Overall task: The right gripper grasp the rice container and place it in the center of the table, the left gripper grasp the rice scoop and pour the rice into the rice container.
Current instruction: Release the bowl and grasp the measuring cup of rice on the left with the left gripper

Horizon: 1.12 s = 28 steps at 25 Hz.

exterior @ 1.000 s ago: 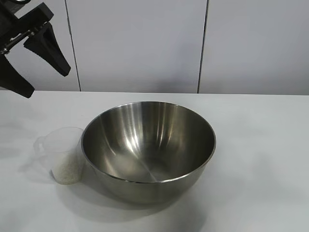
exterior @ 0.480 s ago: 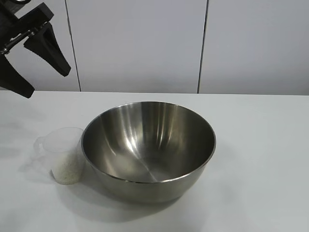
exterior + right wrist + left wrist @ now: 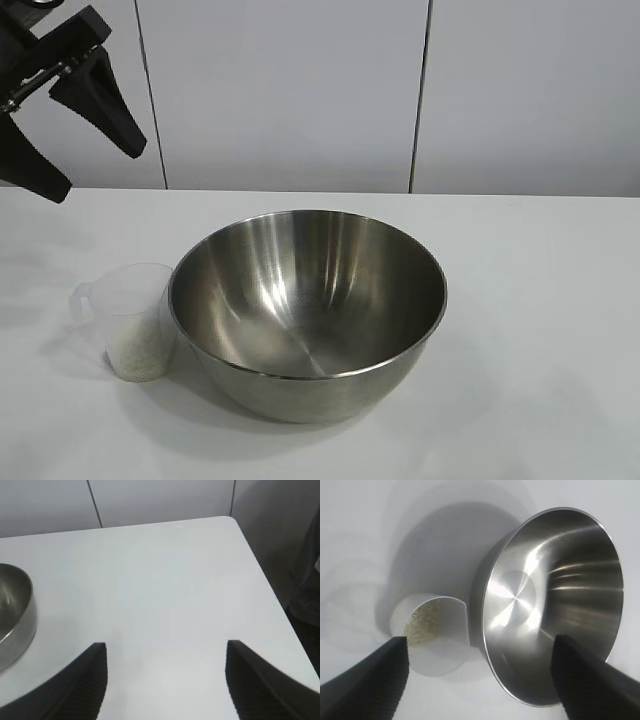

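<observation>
The rice container, a wide steel bowl, stands mid-table with its inside bare. The rice scoop, a clear plastic cup, stands upright right beside the bowl's left side and holds the rice in its lower part. My left gripper hangs open high above the table's far left corner, well clear of the scoop. Its wrist view looks down on the scoop, the rice and the bowl between open fingers. My right gripper is open over bare table, with the bowl's rim off to one side.
The white table stretches bare to the right of the bowl. A pale panelled wall rises behind it. The right wrist view shows the table's corner and a dark drop beyond its edge.
</observation>
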{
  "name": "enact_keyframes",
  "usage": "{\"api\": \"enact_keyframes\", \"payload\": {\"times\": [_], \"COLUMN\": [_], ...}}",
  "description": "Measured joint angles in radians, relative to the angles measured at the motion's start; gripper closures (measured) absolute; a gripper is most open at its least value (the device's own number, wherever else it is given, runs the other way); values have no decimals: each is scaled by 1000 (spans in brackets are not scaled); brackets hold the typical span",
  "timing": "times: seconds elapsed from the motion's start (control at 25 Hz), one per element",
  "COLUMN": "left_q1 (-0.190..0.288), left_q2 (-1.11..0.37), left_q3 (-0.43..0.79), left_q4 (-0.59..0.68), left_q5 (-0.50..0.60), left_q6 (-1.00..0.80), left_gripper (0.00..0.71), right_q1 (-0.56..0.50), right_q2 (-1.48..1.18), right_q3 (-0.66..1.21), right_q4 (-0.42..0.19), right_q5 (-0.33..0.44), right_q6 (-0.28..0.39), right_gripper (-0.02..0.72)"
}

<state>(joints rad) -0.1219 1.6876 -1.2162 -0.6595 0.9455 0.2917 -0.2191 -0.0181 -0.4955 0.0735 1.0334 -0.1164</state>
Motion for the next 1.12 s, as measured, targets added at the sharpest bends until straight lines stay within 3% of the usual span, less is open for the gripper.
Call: {"api": "enact_keyframes", "payload": {"times": [0.16,0.36,0.92,1.12], "left_q1": [0,0,0,0], "left_q2": [0,0,0,0], "left_q3": [0,0,0,0], "left_q4": [0,0,0,-1], "left_q5": [0,-1,-1,-48], "left_q6": [0,0,0,0], "left_gripper": [144,144,144,144], "right_q1": [59,115,119,119], "right_q2": [0,0,0,0], "right_q3": [22,25,25,25], "right_q4": [-10,-21,-17,-17], "right_q5": [46,50,49,51], "right_q6": [0,10,38,38], "right_gripper": [237,237,237,237]}}
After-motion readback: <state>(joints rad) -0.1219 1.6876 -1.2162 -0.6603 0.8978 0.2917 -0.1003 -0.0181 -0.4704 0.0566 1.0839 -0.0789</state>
